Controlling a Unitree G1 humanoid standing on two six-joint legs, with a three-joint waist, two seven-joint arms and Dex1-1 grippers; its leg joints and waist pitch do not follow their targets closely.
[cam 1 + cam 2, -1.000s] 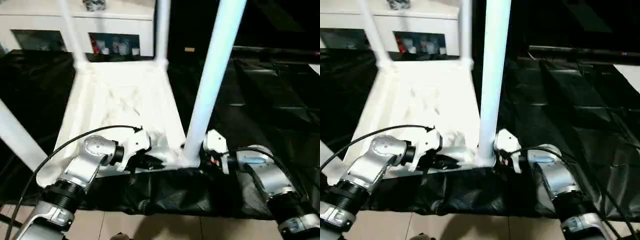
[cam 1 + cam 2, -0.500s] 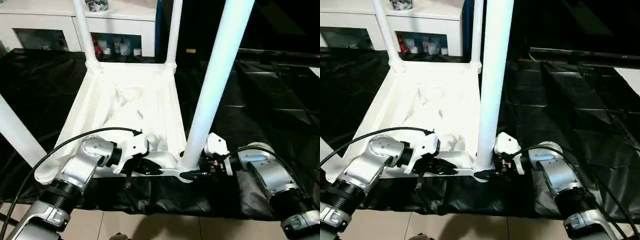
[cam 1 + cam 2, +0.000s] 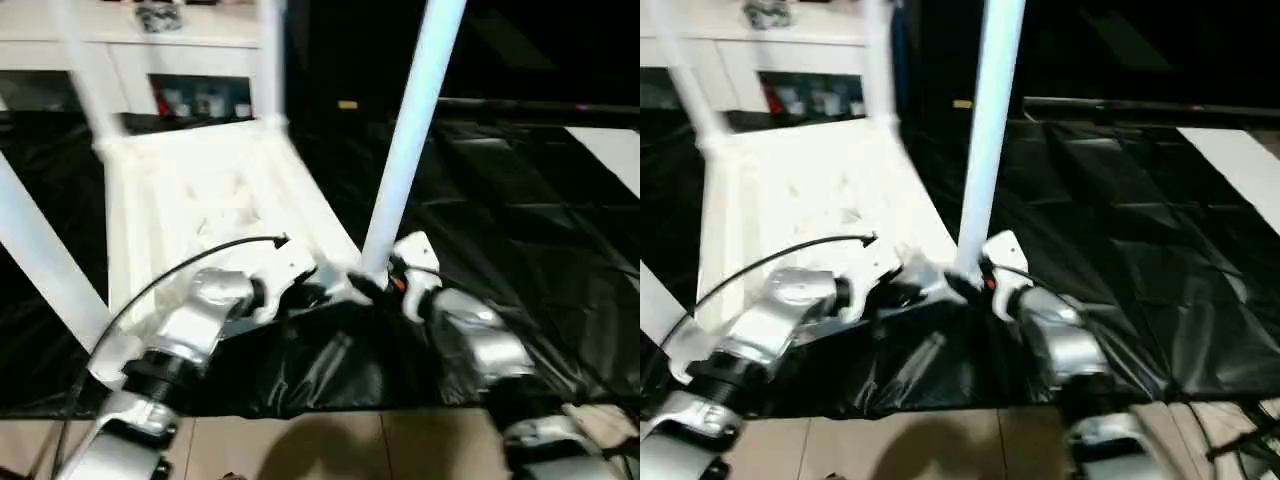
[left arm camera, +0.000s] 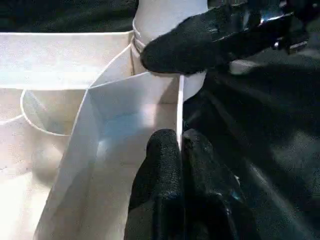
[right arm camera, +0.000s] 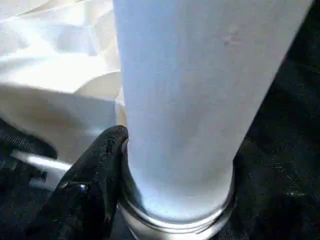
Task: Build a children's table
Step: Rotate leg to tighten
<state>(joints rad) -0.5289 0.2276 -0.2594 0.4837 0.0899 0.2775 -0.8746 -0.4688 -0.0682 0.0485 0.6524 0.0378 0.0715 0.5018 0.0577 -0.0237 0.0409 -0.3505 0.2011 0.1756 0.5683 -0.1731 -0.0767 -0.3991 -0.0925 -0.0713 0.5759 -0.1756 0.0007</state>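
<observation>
The children's table lies upside down, and its white ribbed tabletop [image 3: 200, 190] rests on black sheeting. Its legs point upward. The near right leg [image 3: 405, 140] stands in its corner socket, and the near left leg [image 3: 45, 260] slants off at the left. My left gripper [image 4: 180, 147] is shut on the thin near rim of the tabletop, close to that corner [image 3: 325, 292]. My right gripper [image 3: 372, 283] is at the base of the near right leg. One black finger [image 5: 92, 180] presses against the leg [image 5: 190, 100], and the other is hidden behind it.
A white cabinet [image 3: 170, 60] with glass doors stands behind the table. Black sheeting [image 3: 520, 200] covers the ground to the right and front. Tiled floor [image 3: 300, 445] shows at the near edge. Two far legs [image 3: 268, 60] rise at the back corners.
The whole picture has shifted, so the camera moved. My right gripper has closed in on the base of the near right leg. The left gripper keeps its hold on the rim.
</observation>
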